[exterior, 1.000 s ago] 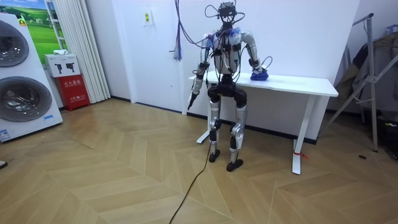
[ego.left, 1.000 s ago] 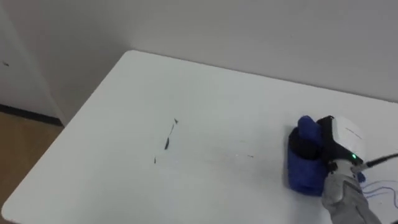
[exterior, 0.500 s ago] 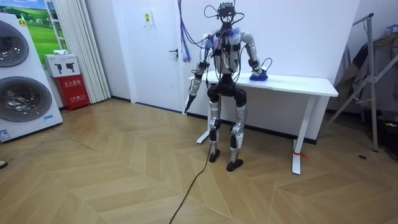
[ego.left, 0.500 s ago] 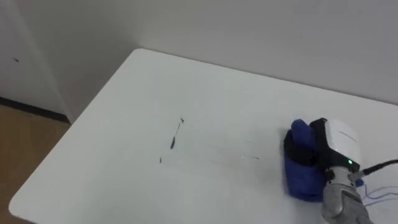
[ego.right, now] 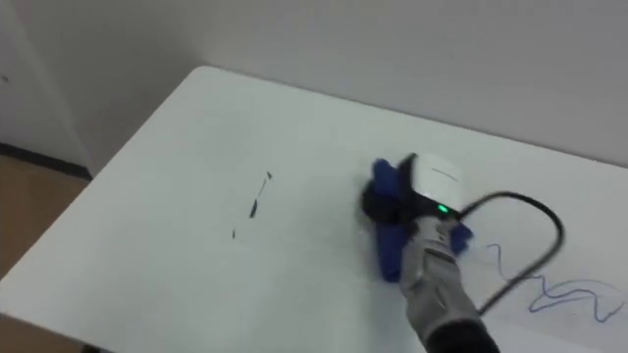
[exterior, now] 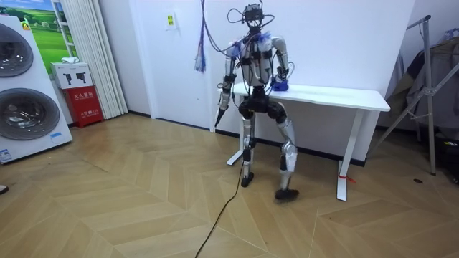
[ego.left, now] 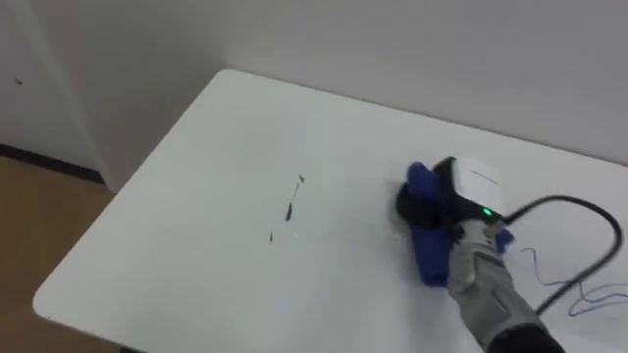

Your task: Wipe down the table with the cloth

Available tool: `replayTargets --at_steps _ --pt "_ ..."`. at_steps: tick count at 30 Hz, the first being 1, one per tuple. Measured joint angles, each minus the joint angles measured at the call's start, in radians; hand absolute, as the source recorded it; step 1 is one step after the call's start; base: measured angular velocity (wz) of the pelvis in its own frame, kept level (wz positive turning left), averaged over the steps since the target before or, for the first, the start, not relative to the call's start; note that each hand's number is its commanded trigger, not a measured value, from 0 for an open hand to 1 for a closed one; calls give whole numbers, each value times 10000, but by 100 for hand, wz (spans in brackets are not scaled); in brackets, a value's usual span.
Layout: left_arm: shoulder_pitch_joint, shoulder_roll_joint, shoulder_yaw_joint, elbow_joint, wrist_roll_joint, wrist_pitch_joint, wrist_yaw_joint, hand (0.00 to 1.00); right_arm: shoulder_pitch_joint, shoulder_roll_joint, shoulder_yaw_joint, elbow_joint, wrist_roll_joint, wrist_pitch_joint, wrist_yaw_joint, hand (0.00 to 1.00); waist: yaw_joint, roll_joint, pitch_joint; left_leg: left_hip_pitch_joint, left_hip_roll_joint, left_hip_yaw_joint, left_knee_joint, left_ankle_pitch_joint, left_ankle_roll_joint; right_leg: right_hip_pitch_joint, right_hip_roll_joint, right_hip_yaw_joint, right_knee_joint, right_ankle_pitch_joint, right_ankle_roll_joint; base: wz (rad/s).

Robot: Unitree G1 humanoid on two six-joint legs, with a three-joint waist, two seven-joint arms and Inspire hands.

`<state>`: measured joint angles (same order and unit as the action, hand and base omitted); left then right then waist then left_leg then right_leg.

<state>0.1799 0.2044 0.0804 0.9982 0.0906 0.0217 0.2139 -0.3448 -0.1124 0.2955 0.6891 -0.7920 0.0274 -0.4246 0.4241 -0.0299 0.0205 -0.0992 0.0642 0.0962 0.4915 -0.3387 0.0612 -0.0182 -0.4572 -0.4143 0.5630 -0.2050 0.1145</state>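
The right robot hand point(ego.left: 465, 188) is gripping a blue cloth point(ego.left: 429, 259) on the white bench point(ego.left: 186, 235), near dark marks point(ego.left: 291, 209); the robot is standing on parquet point(exterior: 107, 208).

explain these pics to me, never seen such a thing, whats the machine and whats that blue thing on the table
This is a two-legged humanoid robot doing housework. Two pictures come from the paired cameras on its head, looking down at the white table; the third comes from a camera standing in the room, which sees the whole robot at the table. Its right hand comes in from the lower right and rests on a blue cloth lying on the table; whether it grips the cloth I cannot tell. Left of the cloth are short dark marks, and to its right a blue scribble, likely what needs wiping. Its left hand hangs beside its body in the room view.
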Motion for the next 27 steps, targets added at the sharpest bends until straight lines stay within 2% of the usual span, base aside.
replayTargets --at_steps 1,2,3,4,5,6,7,8,9,10,11,12,13,14,15,16,17,18,19,20,21,22,23,24,26,27 --pt "47 36 -101 -58 11 28 -42 0 103 -6 -51 -22 47 -57 -14 100 -43 -17 -11 -224 84 -396 86 50 -107 184 -19 -17 -621 176 94 96" --pt "160 75 -99 -97 16 62 -73 0 226 -7 -80 -22 70 -58 -31 100 -97 -37 -24 -289 118 -621 92 75 -200 273 -2 -14 -924 301 108 112" --pt "309 200 -105 -128 -12 240 -102 0 554 -21 -179 -101 265 -188 -229 100 -389 -67 -25 -354 153 -1127 106 110 -353 538 73 -13 -1480 567 97 112" --pt "440 284 -64 -133 -5 400 -116 0 933 -26 -308 -175 439 -341 -337 100 -685 -115 -35 -297 270 -1292 107 107 -562 741 123 -29 -1920 904 72 113" --pt "495 332 -22 -166 -7 450 -115 0 1129 -27 -399 -154 446 -475 -412 100 -814 -155 -43 -243 372 -1234 95 118 -685 846 168 -82 -2161 1084 96 99" --pt "648 478 36 -307 -19 439 -145 0 1539 -29 -660 -118 440 -798 -553 100 -1061 -271 -41 -51 647 -969 29 143 -954 1067 275 -147 -2553 1384 93 78" --pt "911 544 254 -457 -21 420 -267 0 1929 -33 -872 -115 404 -1084 -633 100 -1251 -387 -37 222 1017 -421 -32 178 -1294 1087 477 -188 -2723 1783 109 61" --pt "969 568 393 -513 -21 419 -293 0 2117 -32 -944 -118 409 -1204 -689 100 -1301 -440 -24 411 1188 -198 -73 196 -1478 1032 603 -187 -2757 1940 127 27" --pt "1172 569 616 -537 -15 426 -297 0 2486 -117 -982 -118 404 -1411 -821 100 -1486 -416 -95 648 1629 177 -74 199 -1869 1073 816 -681 -2614 1737 419 -7" --pt "1393 430 720 -540 -8 434 -295 0 2880 -267 -1137 -158 382 -1595 -917 100 -1592 -165 -319 867 2139 400 -172 256 -2284 1173 1266 -841 -2493 1240 634 -18" --pt "1441 349 737 -531 -22 439 -288 0 2975 -328 -1235 -235 362 -1622 -962 100 -1686 -68 -335 953 2339 410 -320 353 -2481 1167 1470 -910 -2377 945 641 -34" --pt "1367 113 742 -486 -4 457 -286 0 3085 -540 -1372 -428 360 -1620 -1051 100 -1850 118 -310 1034 2659 401 -726 714 -2772 921 1707 -1116 -1957 542 468 -11" --pt "1273 -61 723 -477 -10 440 -290 0 3153 -630 -1630 -588 359 -1618 -1078 100 -2046 81 -323 1009 2775 423 -969 1226 -2649 682 1805 -1127 -1622 191 290 11" --pt "1167 -113 698 -458 -3 439 -289 0 3187 -635 -1767 -625 365 -1609 -1081 100 -2197 52 -261 945 2780 453 -911 1531 -2471 617 1812 -1113 -1476 25 224 22" --pt "1096 -293 689 -470 -3 419 -260 0 3163 -674 -1804 -604 357 -1424 -938 100 -2251 22 -259 801 2808 519 -510 1943 -1940 549 1884 -906 -1291 -278 -32 -3" --pt "1064 -498 646 -497 0 418 -249 0 2992 -692 -1778 -575 367 -1216 -665 100 -2240 164 -168 550 2918 458 224 2147 -1684 546 2249 -360 -1270 -463 -361 -19" --pt "1042 -572 619 -488 54 420 -255 0 2916 -679 -1715 -583 400 -1106 -515 100 -2238 200 -137 362 2866 397 687 2094 -1631 517 2440 0 -1248 -538 -505 -24" --pt "1042 -659 594 -492 132 415 -296 0 2754 -641 -1606 -609 539 -841 -228 100 -2145 282 -138 32 2370 305 1457 1622 -1403 371 2626 733 -1107 -721 -789 -17" --pt "1025 -676 591 -498 127 409 -317 0 2642 -621 -1577 -617 568 -698 -59 100 -2022 300 -134 -71 1968 325 1695 1376 -1305 289 2702 1023 -1039 -759 -820 -53" --pt "1031 -690 591 -561 91 427 -351 0 2362 -627 -1388 -642 617 -462 268 100 -1618 396 -126 -153 1225 394 1640 951 -1202 49 2797 1416 -927 -747 -908 -106" --pt "1132 -696 641 -573 2 451 -385 0 1971 -631 -1200 -640 582 -289 519 100 -1172 549 -97 -122 550 412 1027 727 -973 -165 2961 1672 -939 -640 -1086 -137" --pt "1228 -665 844 -580 -34 466 -408 0 1687 -540 -1147 -639 314 -280 683 100 -923 655 -127 -105 101 385 223 627 -516 -409 3032 1667 -943 -589 -1142 -119" --pt "1272 -633 985 -580 -70 483 -419 0 1605 -474 -1130 -637 173 -290 710 100 -814 641 -151 -79 1 287 34 695 -582 -538 3057 1727 -986 -549 -1173 -74" --pt "1389 -612 1171 -580 -220 547 -395 0 1552 -460 -1126 -640 -57 -424 716 100 -870 521 -137 -13 -52 364 -340 827 -626 -567 3094 1624 -1254 -371 -1158 -35" --pt "1565 -674 1159 -588 -401 648 -274 0 1728 -498 -1252 -653 -42 -730 548 100 -1136 490 -139 111 -91 446 -824 1031 -581 -456 3192 1621 -1710 -126 -964 -1" --pt "1559 -716 1114 -587 -585 683 -265 0 1900 -501 -1268 -720 0 -868 298 100 -1465 436 -106 129 -143 437 -1098 1220 -534 -377 3219 1564 -2017 52 -833 21"
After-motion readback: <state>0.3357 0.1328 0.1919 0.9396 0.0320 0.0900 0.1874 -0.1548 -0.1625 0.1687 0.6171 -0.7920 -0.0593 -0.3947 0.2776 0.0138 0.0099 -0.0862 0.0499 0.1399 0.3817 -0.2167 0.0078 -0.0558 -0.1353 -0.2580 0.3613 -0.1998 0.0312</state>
